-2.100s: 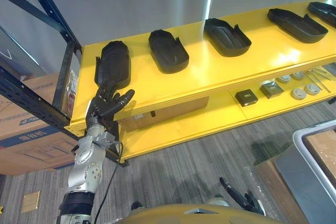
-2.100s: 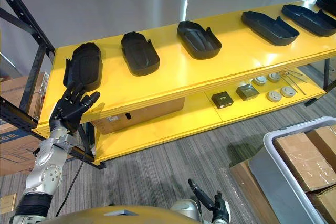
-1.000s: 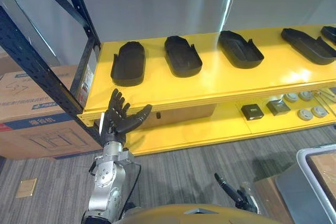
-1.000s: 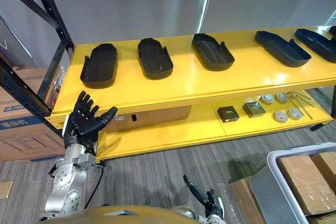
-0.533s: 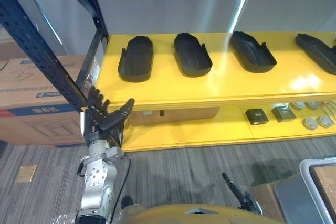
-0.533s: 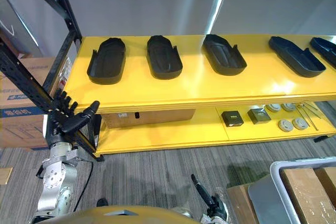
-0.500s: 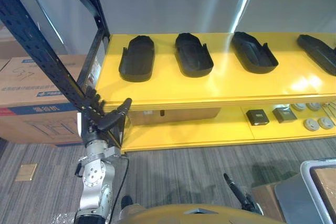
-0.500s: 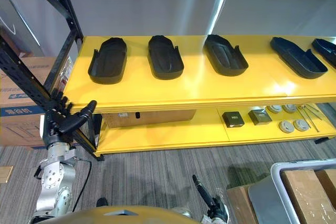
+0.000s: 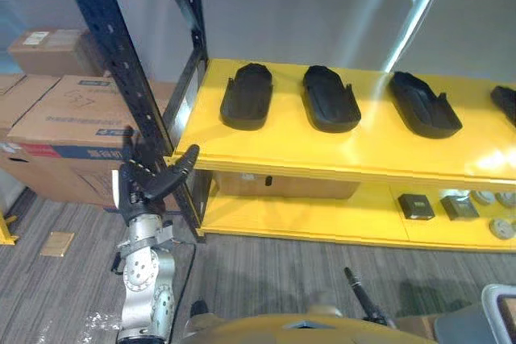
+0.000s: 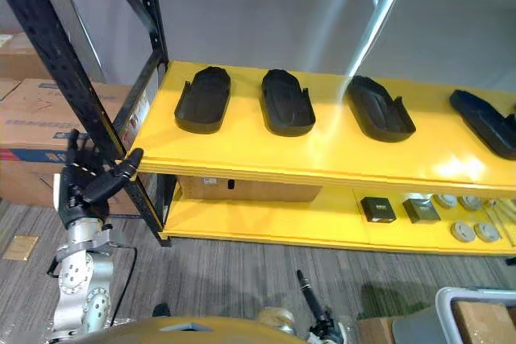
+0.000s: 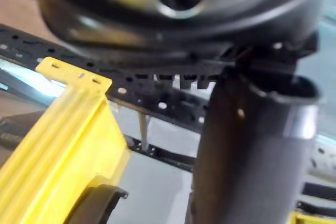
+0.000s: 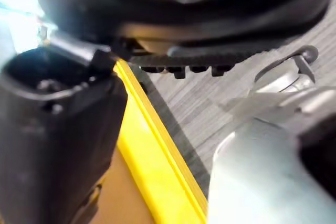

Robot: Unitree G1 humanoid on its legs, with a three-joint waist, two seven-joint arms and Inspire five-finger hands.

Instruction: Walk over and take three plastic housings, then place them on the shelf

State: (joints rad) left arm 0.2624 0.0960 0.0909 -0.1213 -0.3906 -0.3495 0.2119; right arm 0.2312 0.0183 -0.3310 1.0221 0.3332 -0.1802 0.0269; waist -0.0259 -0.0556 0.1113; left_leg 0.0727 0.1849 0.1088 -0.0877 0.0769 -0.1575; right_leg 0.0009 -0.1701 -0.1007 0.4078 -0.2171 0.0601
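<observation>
Several black plastic housings lie in a row on the yellow top shelf: the leftmost housing, a second housing, a third housing, and another housing further right. My left hand is raised off the shelf's left corner, beside the dark rack upright. It is open with spread fingers, holds nothing and is clear of the housings. My right hand hangs low at the bottom of the view, with a straight finger showing and nothing in it.
The lower yellow shelf carries a small black box and several small metal parts. Cardboard boxes stand left of the rack. A grey bin's rim shows at the lower right. Grey carpet lies in front of the shelf.
The camera has swung, so the shelf now sits further right in the picture. My left hand has drawn back from the leftmost housing to beside the rack upright, still open.
</observation>
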